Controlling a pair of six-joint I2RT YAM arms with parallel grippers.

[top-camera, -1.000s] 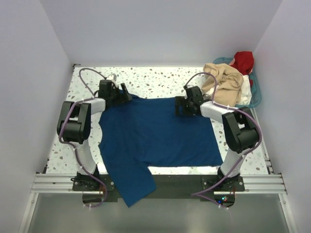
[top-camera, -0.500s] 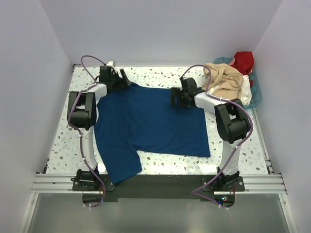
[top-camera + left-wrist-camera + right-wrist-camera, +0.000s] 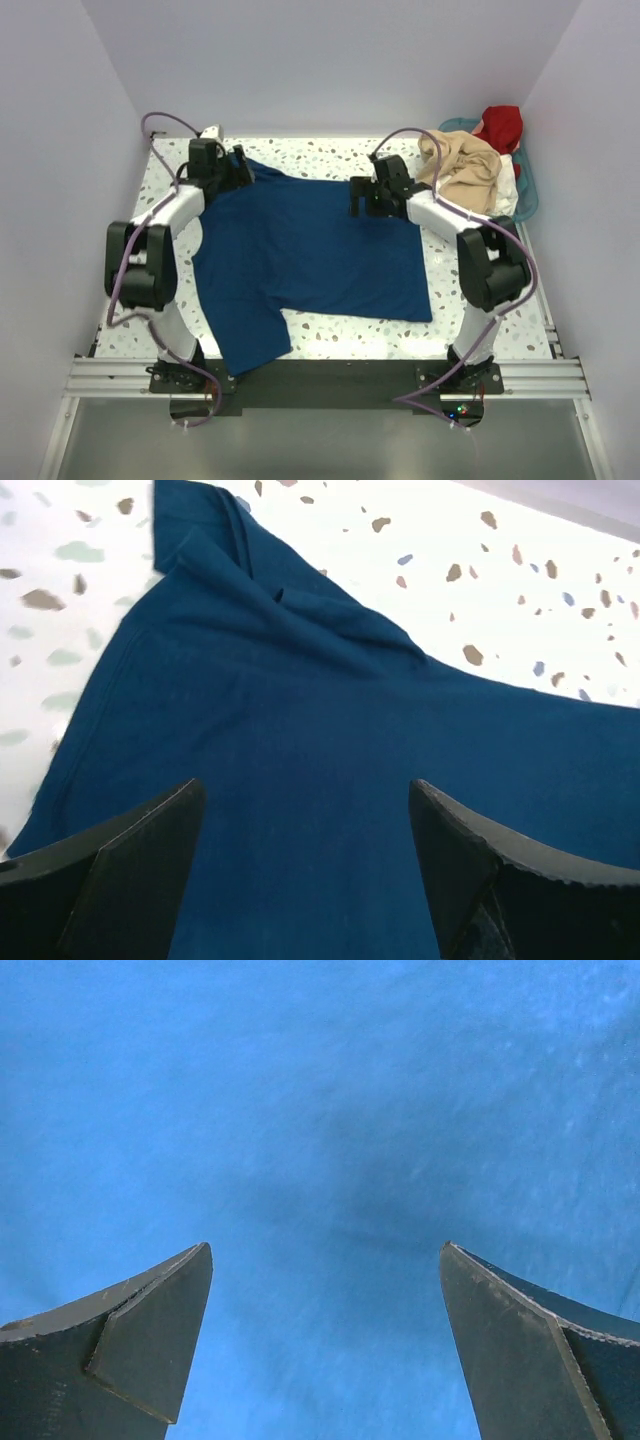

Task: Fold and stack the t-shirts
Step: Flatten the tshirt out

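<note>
Jaws of the left arm stand spread wide with nothing between them, raised above the far left corner of the dark navy blue cloth t-shirt (image 3: 320,780). They do not touch the cloth. Just beyond them, in the left wrist view, a raised fold of the cloth (image 3: 300,615) runs toward the shirt's far corner, and past it lies the white speckled stone-pattern counter (image 3: 500,580).

Jaws of the right arm are likewise spread apart and grip nothing. The right wrist view shows only smooth blue cloth under and between them, and from above they sit over the shirt's far right edge.

The navy shirt lies spread mostly flat across the middle of the counter, between the two arms. One flap of it (image 3: 245,340) reaches toward the near edge on the left side.

At the far right corner stands a teal plastic basket (image 3: 527,205). A crumpled beige t-shirt (image 3: 465,165) is heaped on it and spills over its left rim, close to the right arm. A red t-shirt (image 3: 500,125) lies behind the beige one, and a white t-shirt (image 3: 508,188) shows beside it.
</note>
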